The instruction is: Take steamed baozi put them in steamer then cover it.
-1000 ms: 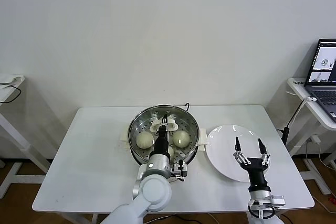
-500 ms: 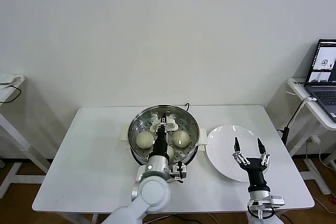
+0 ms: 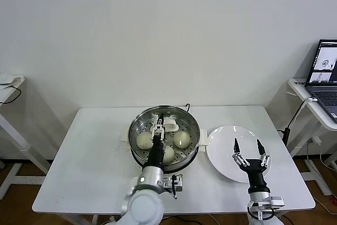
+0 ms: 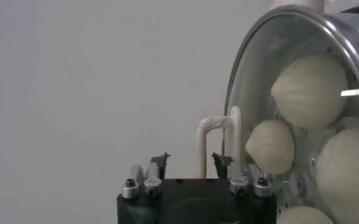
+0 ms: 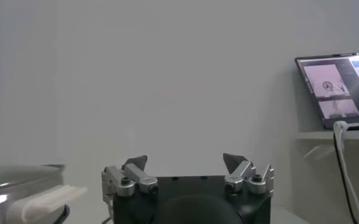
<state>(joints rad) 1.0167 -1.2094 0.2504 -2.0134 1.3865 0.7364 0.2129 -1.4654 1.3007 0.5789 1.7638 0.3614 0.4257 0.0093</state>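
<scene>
The white counter (image 3: pixel 95 151) carries the steamer (image 3: pixel 136 146), a wide steel pot on a cream base, with a white plate (image 3: pixel 224 146) just beside it on the robot's right. The glass cover (image 4: pixel 252 73) is seated on the pot's rim, its cream bar handle (image 3: pixel 166 124) standing up over the far half. Through the glass the baozi (image 3: pixel 145 140) are seen on the perforated tray; three are told apart in the head view and four in the left wrist view. Nothing is seen on the plate.

The left end effector (image 3: pixel 158 126) is held over the cover, its fingers spread apart on either side of the handle and not clamped on it. The right end effector (image 3: pixel 246 146) hangs over the plate, fingers wide apart and holding nothing.

The covering step is judged all but done. If the left arm were drawn off sideways, a finger could catch the handle and drag the cover off its seat. An uneven seating would let the cover slide, though this cannot be told.
</scene>
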